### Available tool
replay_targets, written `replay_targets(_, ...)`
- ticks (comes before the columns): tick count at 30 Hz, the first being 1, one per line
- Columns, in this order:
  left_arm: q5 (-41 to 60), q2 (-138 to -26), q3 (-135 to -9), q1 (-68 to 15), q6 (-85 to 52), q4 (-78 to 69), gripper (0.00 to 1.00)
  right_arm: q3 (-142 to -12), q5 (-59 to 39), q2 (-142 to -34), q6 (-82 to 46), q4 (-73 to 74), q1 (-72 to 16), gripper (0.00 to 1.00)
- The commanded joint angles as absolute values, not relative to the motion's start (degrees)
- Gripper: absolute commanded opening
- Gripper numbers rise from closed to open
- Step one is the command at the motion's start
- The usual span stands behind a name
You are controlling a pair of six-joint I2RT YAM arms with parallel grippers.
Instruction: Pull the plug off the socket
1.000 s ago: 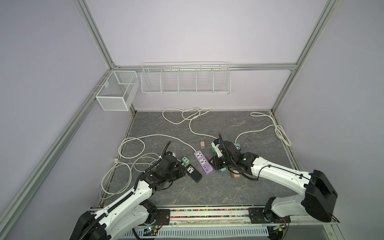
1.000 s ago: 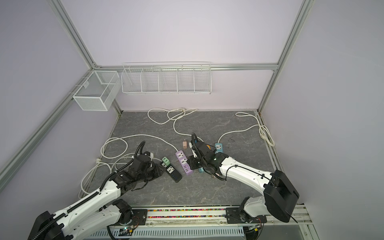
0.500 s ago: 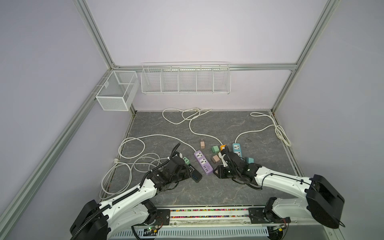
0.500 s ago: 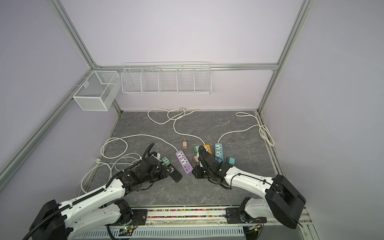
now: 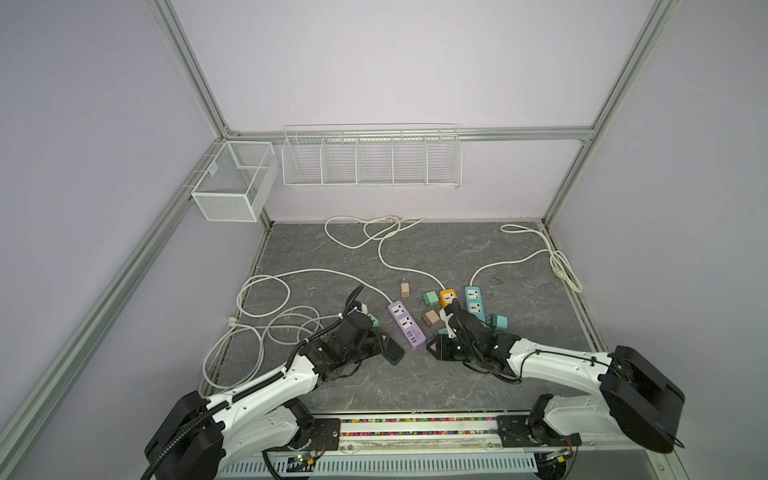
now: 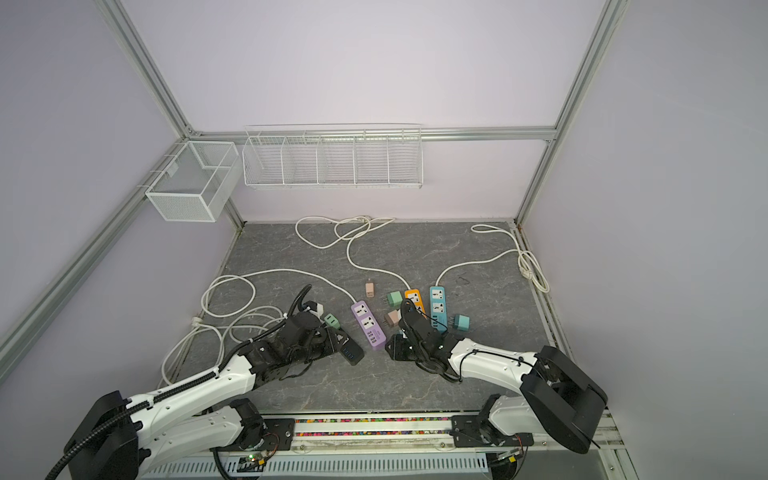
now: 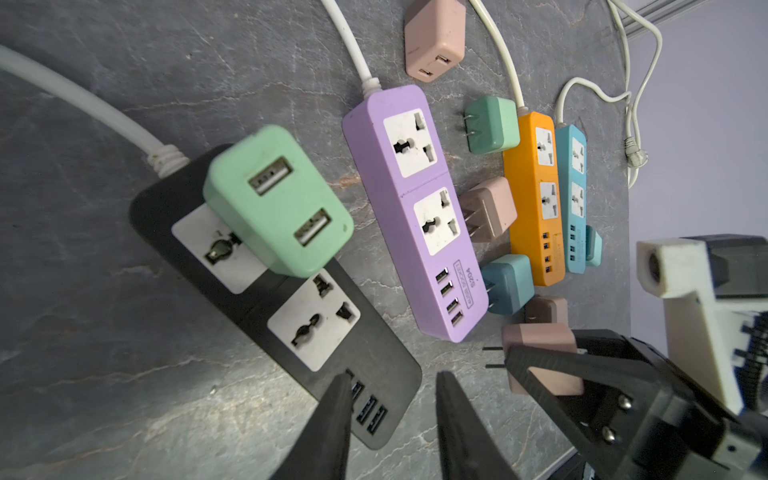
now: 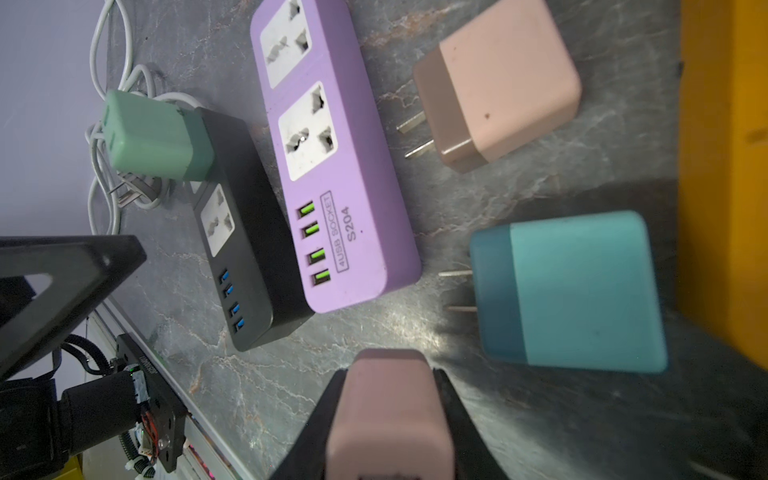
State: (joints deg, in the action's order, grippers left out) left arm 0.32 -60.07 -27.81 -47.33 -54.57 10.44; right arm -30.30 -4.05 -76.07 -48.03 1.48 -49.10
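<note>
A mint green plug (image 7: 278,199) stands plugged into the far socket of the black power strip (image 7: 232,266); both top views show it, plug (image 5: 374,321) on strip (image 6: 352,354). My left gripper (image 7: 394,376) hovers open over the strip's USB end, with one finger (image 7: 332,415) crossing the ports. Nothing is gripped between its fingers. My right gripper (image 8: 390,374) is shut on a pink plug (image 8: 390,415), held low over the table just right of the purple strip (image 8: 332,158). The left wrist view shows that pink plug (image 7: 540,345) with its prongs free.
An orange strip (image 5: 448,297) and a blue strip (image 5: 473,303) lie right of the purple strip (image 5: 406,324). Loose plugs lie among them: green (image 5: 429,298), pink (image 5: 430,318), teal (image 8: 573,291). White cables (image 5: 266,307) loop at left and back.
My right gripper has drawn back from the orange and blue strips toward the front, carrying the pink plug. My left gripper has moved right to the black strip's USB end.
</note>
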Motion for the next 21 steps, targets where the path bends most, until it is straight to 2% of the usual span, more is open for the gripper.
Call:
replay_targets(1,0.24,-60.78,-26.81,-47.6,-56.14,7.41,0.36,-28.92,-4.44,-77.1,-50.0,4.6,-49.3,0.34)
replay_targets(12,-1.0,-59.67,-27.16,-47.63,-55.97,9.35,0.36,-28.63,-4.41,-80.93,-51.15,6.23,-50.33,0.42)
replay_targets(21,-2.1,-57.95,-27.07,-47.61,-55.77,11.07,0.37,-29.85,-1.81,-78.43,-49.48,1.19,-50.66,0.56)
